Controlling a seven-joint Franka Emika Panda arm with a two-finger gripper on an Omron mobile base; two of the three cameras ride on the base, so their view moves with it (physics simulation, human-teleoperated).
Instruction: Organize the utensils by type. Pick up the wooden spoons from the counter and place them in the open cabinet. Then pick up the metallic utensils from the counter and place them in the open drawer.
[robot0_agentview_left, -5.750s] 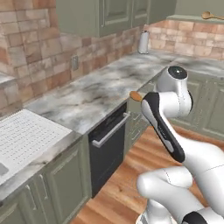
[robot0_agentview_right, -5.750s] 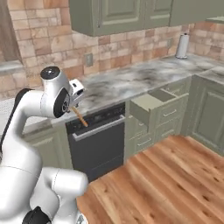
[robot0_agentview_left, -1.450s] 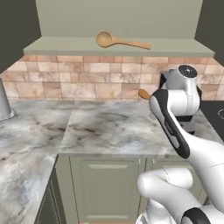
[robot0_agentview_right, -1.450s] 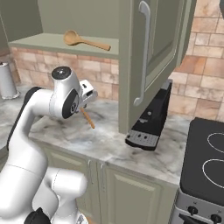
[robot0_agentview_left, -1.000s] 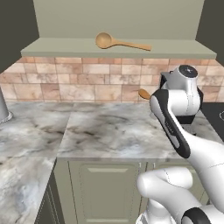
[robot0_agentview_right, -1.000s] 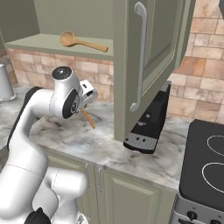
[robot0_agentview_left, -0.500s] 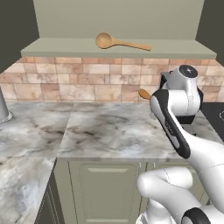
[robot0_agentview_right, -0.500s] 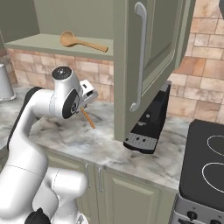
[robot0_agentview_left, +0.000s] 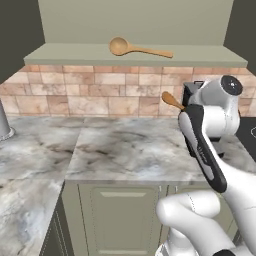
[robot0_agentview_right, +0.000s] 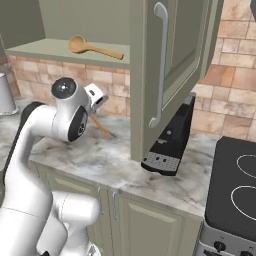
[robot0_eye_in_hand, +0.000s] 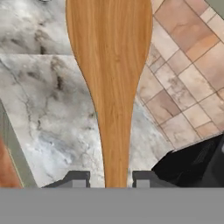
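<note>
Spoons first: from the left base view we see the large light-tan wooden spoon (robot0_agentview_left: 135, 48) already lying on the shelf of the open cabinet (robot0_agentview_left: 60, 54), while the darker orange-brown wooden spoon (robot0_agentview_left: 172, 100) sticks out from the gripper (robot0_agentview_left: 189, 100) above the counter (robot0_agentview_left: 125, 150). Over the last second the arm has shifted slightly, tilting the spoon up a little, and the base, which was driving a few seconds ago, has stopped facing the cabinet.

From the right base view we find the same: the gripper (robot0_agentview_right: 96, 106) is level with the brick backsplash (robot0_agentview_right: 45, 80), below the shelf, with the spoon's handle (robot0_agentview_right: 101, 127) slanting down toward the marble. A black wedge-shaped appliance (robot0_agentview_right: 170, 142) stands near the cabinet door (robot0_agentview_right: 165, 65).

In the hand view the fingertips (robot0_eye_in_hand: 76, 178) pinch the spoon's handle, its bowl (robot0_eye_in_hand: 109, 39) broad before the lens. We judge the carry finished; lifting the spoon onto the shelf remains.
</note>
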